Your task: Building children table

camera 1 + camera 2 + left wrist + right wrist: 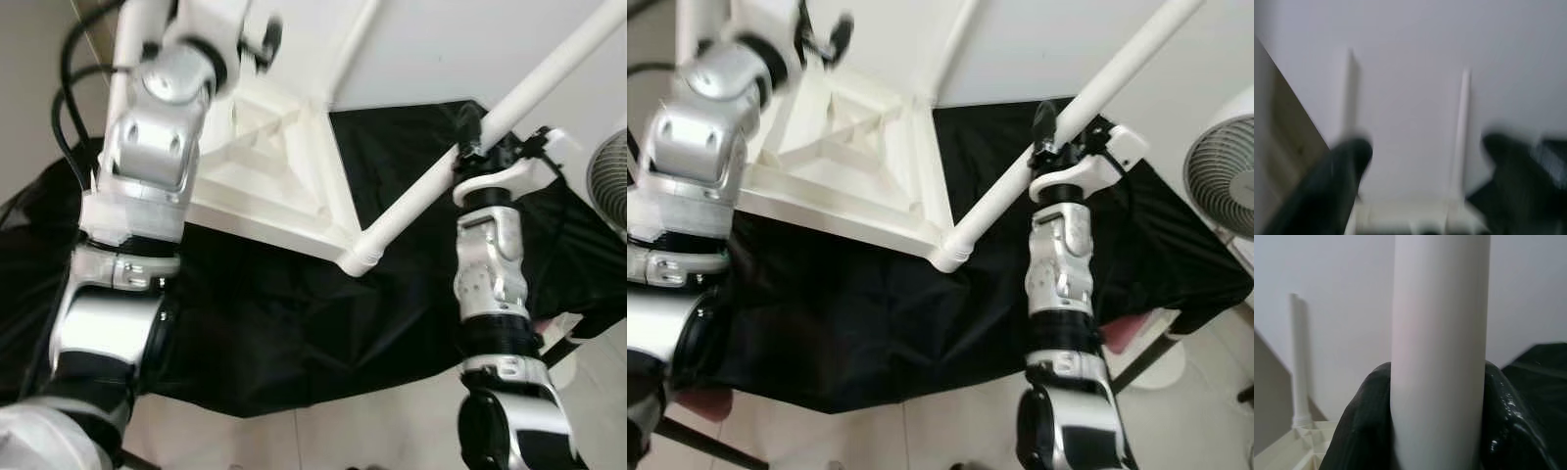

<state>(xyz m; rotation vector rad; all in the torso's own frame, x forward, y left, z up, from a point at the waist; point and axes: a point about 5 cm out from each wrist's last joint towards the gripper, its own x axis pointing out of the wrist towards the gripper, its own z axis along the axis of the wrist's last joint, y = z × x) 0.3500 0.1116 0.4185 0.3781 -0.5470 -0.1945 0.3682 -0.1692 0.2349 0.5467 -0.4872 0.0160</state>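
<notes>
A white children's table (pixel 265 166) lies upside down on a black cloth (pixel 274 333), its ribbed underside facing up. A white leg (pixel 421 196) rises from the near corner socket (pixel 358 257) and slants up to the right. My right gripper (pixel 470 137) is shut on this leg partway up; in the right wrist view the leg (pixel 1440 352) stands between the black fingers (pixel 1356 431). My left gripper (pixel 1427 161) is raised over the table's far left part, blurred, open with nothing held. A second leg (pixel 353 44) stands at the far corner.
A white fan (pixel 609 181) stands at the right edge. The cloth-covered surface ends at the front, with tiled floor (pixel 372 431) below. Something pink (pixel 1122 333) sticks out under the cloth on the right. A white wall (pixel 1048 49) is behind.
</notes>
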